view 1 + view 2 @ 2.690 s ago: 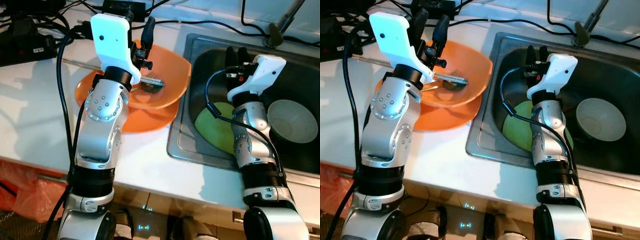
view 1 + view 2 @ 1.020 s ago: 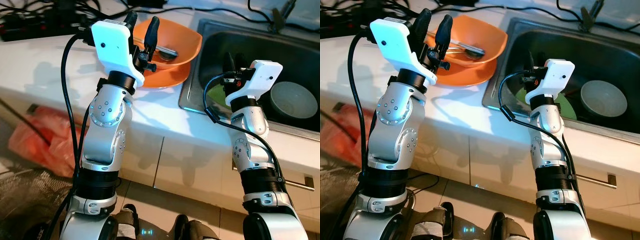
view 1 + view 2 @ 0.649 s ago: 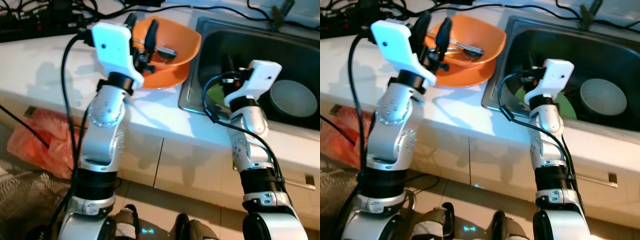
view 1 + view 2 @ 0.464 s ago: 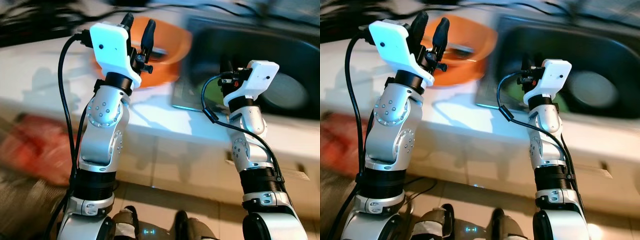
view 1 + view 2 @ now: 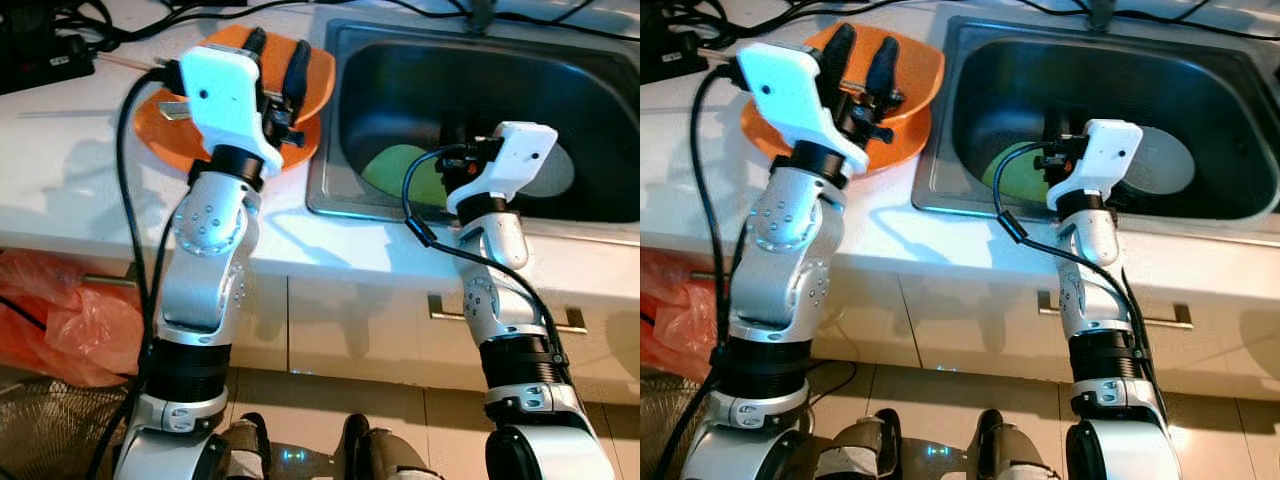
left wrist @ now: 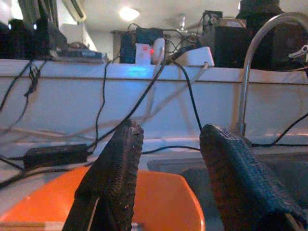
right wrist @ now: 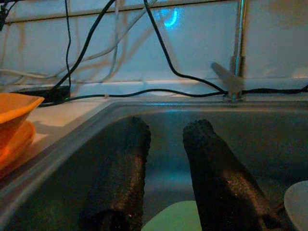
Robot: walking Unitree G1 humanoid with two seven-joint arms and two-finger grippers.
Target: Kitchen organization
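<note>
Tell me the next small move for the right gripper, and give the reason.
Probably lower the right gripper toward the green plate in the sink. Its fingers are open and empty, raised over the basin, and the plate lies just below them, with a white bowl beside it.

Orange bowl (image 5: 318, 78) behind left hand (image 5: 277, 62)

orange bowl (image 5: 310, 75) – green plate (image 5: 400, 172) – white counter (image 5: 70, 180)

Two jointed silver metal arms with screw-studded round elbows, black ribbed forearm bands, white plastic wrist housings, looping black cables; left hand (image 5: 280, 62) and right hand (image 7: 166, 180) bear rough black textured fingers (image 6: 115, 180).
</note>
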